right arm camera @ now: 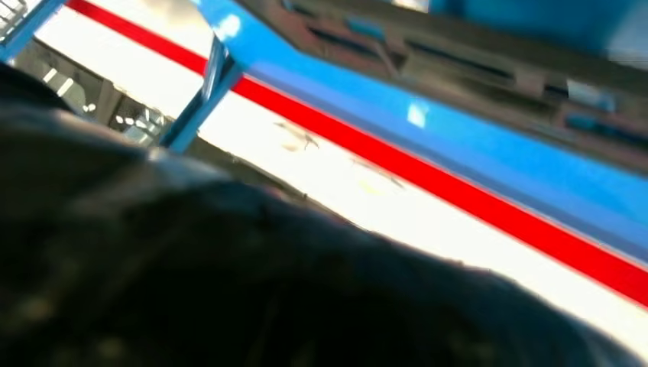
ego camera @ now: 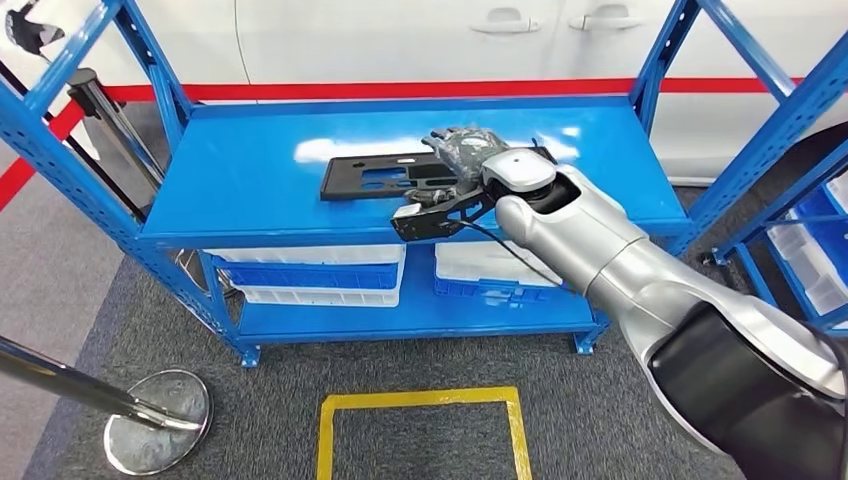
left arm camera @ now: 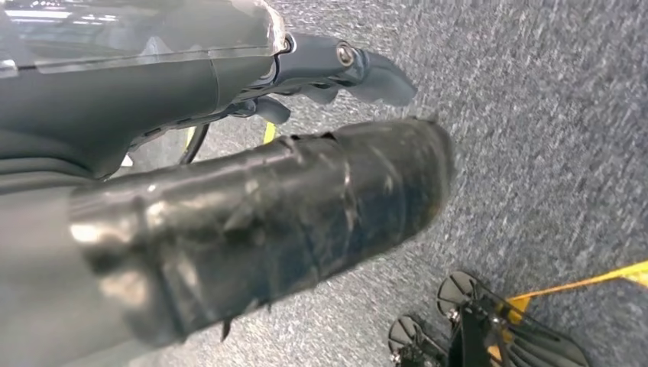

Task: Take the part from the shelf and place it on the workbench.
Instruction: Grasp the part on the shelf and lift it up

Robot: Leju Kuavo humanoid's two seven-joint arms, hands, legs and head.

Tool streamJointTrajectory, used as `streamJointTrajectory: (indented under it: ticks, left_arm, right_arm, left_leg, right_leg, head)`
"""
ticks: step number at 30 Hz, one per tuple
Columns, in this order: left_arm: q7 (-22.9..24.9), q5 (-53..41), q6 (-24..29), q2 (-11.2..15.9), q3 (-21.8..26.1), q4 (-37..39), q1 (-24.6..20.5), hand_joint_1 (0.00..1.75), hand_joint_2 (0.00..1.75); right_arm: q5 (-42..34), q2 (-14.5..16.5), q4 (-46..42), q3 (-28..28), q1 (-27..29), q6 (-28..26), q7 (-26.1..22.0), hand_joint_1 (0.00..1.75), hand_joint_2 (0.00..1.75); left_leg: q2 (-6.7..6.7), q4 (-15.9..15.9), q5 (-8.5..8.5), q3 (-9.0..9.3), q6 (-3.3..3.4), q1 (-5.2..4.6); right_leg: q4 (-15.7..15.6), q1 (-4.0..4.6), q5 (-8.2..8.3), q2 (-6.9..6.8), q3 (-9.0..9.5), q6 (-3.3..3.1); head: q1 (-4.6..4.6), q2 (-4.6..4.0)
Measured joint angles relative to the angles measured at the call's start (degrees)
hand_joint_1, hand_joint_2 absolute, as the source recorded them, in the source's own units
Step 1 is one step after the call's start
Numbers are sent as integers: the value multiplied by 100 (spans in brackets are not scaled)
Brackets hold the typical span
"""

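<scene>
Black flat part (ego camera: 392, 176) lying on the top shelf (ego camera: 250, 180) of the blue rack, near centre. Right hand (ego camera: 462, 150) at three o'clock of the part, over its near end, seemingly touching. Grip unclear: fingers bunched and dark, cannot tell whether clasping the edge or merely resting. Left hand (left arm camera: 229, 222) hanging above grey carpet, fingers apart, holding nothing. Risk from here: thin plate skidding toward nine o'clock if pressed rather than pinched, or tipping off the front lip on lifting.
</scene>
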Motion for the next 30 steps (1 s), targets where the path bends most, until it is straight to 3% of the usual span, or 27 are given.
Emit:
streamJointTrajectory:
  ticks: [3, 4, 5, 7, 8, 9, 11, 13, 15, 18, 19, 20, 21, 22, 24, 25, 28, 30]
  left_arm:
    - [-69, -15, -35, -11, 31, -2, -10, 0, 0]
    - [-90, -20, -49, -12, 39, -2, -14, 0, 0]
    - [-103, -26, -58, -13, 44, -2, -16, 0, 0]
    - [-109, -31, -69, -17, 54, -2, -8, 0, 0]
    - [-110, -32, -73, -20, 64, -2, -5, 0, 0]
    - [-110, -32, -75, -22, 73, -2, -6, 0, 0]
    - [-109, -33, -75, -23, 85, -2, -19, 0, 0]
    - [-103, -35, -81, -23, 90, -2, -29, 0, 0]
    - [-103, -38, -96, -26, 101, -1, -30, 0, 0]
    - [-123, -53, -114, -28, 126, -2, -45, 0, 0]
    - [-131, -61, -118, -26, 132, -2, -51, 0, 0]
    - [-137, -68, -122, -24, 135, -2, -54, 0, 0]
    - [-144, -79, -126, -23, 140, -2, -52, 0, 0]
    - [-149, -88, -130, -22, 149, -2, -50, 0, 0]
    - [-158, -109, -134, -8, 170, -2, -50, 0, 0]
    - [-162, -116, -137, -1, 179, -2, -56, 0, 0]
    - [-157, -144, -134, 3, 186, -2, -73, 0, 0]
    - [-129, -172, -121, -1, 190, -2, -70, 0, 0]
  right_arm:
    - [-22, -14, -36, 5, 90, 26, -80, 0, 0]
    - [-33, -19, -52, 9, 143, 34, -99, 0, 0]
    - [-42, -22, -69, 15, 186, 38, -112, 0, 0]
    - [-55, -34, -101, 25, 224, 38, -119, 0, 0]
    - [-58, -43, -110, 31, 225, 38, -119, 0, 0]
    - [-62, -51, -119, 37, 225, 40, -119, 0, 0]
    - [-70, -56, -142, 52, 237, 50, -123, 0, 0]
    - [-87, -60, -181, 61, 246, 68, -142, 0, 0]
    - [-128, -63, -231, 68, 245, 92, -178, 0, 0]
    - [-211, -56, -316, 98, 303, 135, -227, 0, 0]
    - [-240, -55, -344, 110, 341, 146, -235, 0, 0]
    - [-270, -55, -374, 122, 378, 153, -240, 0, 0]
    - [-304, -56, -407, 136, 406, 153, -245, 0, 0]
    - [-337, -57, -440, 149, 427, 151, -249, 0, 0]
    - [-379, -71, -491, 168, 449, 144, -259, 0, 0]
    - [-389, -83, -506, 177, 460, 143, -263, 0, 0]
    - [-400, -128, -540, 197, 512, 134, -276, 0, 0]
    - [-412, -170, -558, 198, 539, 106, -293, 0, 0]
  left_leg:
    - [-1, -20, -79, 113, 9, 26]
    - [-8, -16, -117, 149, -3, 37]
    - [-16, -6, -161, 194, -20, 53]
    - [-26, 22, -269, 299, -70, 84]
    - [-31, 39, -321, 337, -105, 89]
    - [-35, 53, -356, 351, -143, 86]
    - [-41, 54, -382, 343, -215, 78]
    - [-30, 59, -418, 351, -278, 89]
    - [-16, 339, -594, 247, -308, 95]
    - [-12, 1454, -1017, -366, -301, 82]
    - [-12, 1703, -1042, -538, -292, 74]
    - [-12, 1749, -958, -611, -271, 63]
    - [-12, 1549, -765, -558, -236, 49]
    - [-12, 1162, -510, -407, -184, 27]
    - [-8, 426, -199, -79, -87, -26]
    - [-8, 223, -153, 14, -60, -47]
    - [-10, 96, -150, 74, -36, -46]
    - [-1, 25, -118, 117, -1, -7]
  right_leg:
    - [1076, -112, -345, -2, -652, 104]
    - [1291, -149, -325, -4, -835, 133]
    - [1273, -181, -172, -6, -912, 159]
    - [635, -231, 375, -17, -760, 197]
    - [277, -230, 589, -21, -634, 204]
    - [-4, -223, 686, -24, -522, 187]
    - [-176, -177, 652, -18, -440, 131]
    - [-215, -184, 621, -9, -404, 51]
    - [-248, -203, 603, -4, -344, -40]
    - [-256, -154, 557, -5, -285, -131]
    - [-255, -128, 542, -5, -269, -149]
    - [-254, -102, 527, -2, -250, -162]
    - [-253, -79, 511, 4, -226, -169]
    - [-253, -60, 495, 13, -199, -173]
    - [-246, -22, 461, 28, -171, -157]
    - [-243, -14, 451, 28, -170, -140]
    - [-232, -24, 427, 15, -170, -70]
    - [-20, -32, 274, 11, -257, -2]
  head:
    - [16, 1]
    - [16, 1]
    - [17, 0]
    - [19, -1]
    - [20, -1]
    - [20, -1]
    - [16, 0]
    - [14, 1]
    - [15, 1]
    - [14, -1]
    - [14, -1]
    - [14, 0]
    - [14, 0]
    - [14, 0]
    - [15, 0]
    - [15, 1]
    - [16, 1]
    - [19, 2]
